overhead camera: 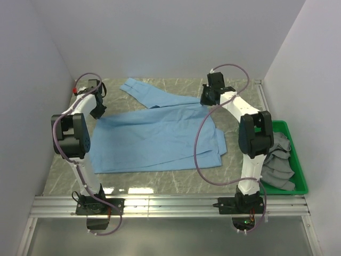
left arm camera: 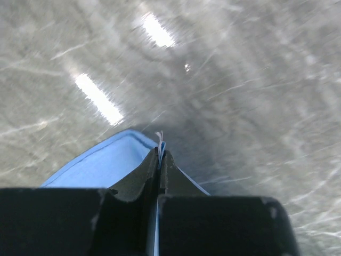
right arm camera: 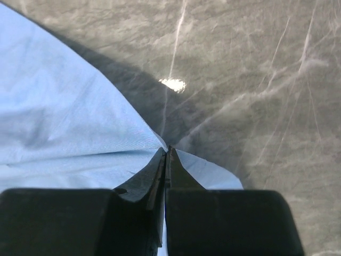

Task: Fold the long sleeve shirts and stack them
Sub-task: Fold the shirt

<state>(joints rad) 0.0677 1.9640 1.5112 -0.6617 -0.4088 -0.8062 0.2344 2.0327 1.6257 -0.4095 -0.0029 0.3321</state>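
Note:
A light blue long sleeve shirt (overhead camera: pixel 154 140) lies spread on the marble table, one sleeve (overhead camera: pixel 149 92) stretched to the far edge. My left gripper (overhead camera: pixel 99 111) is shut on the shirt's far-left corner; the left wrist view shows cloth (left arm camera: pixel 106 162) pinched between its closed fingers (left arm camera: pixel 160 154). My right gripper (overhead camera: pixel 206 98) is shut on the shirt's far-right part; the right wrist view shows blue cloth (right arm camera: pixel 69 122) pinched at the fingertips (right arm camera: pixel 167 152). Both hold the cloth a little above the table.
A green tray (overhead camera: pixel 298 160) at the right holds crumpled grey garments (overhead camera: pixel 277 160). White walls close in the back and sides. An aluminium rail (overhead camera: pixel 170 205) runs along the near edge by the arm bases.

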